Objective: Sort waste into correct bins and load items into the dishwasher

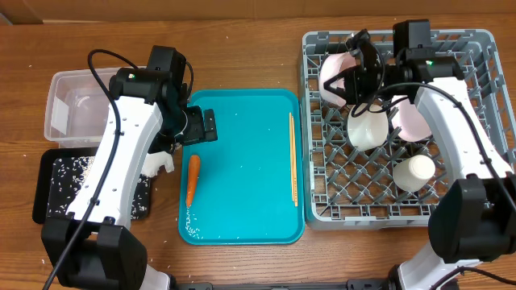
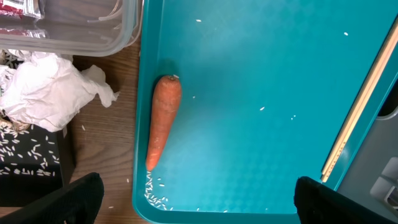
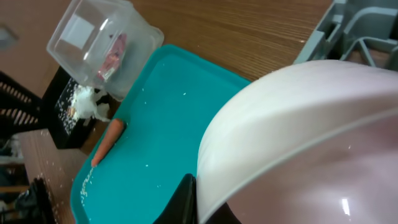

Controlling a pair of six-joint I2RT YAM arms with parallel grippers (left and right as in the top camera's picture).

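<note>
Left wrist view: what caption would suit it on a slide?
Open left gripper hovers above a carrot on the teal tray, a crumpled napkin just off its edge.

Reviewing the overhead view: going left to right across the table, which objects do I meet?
clear plastic tub → carrot → wooden chopsticks → grey dish rack
</note>
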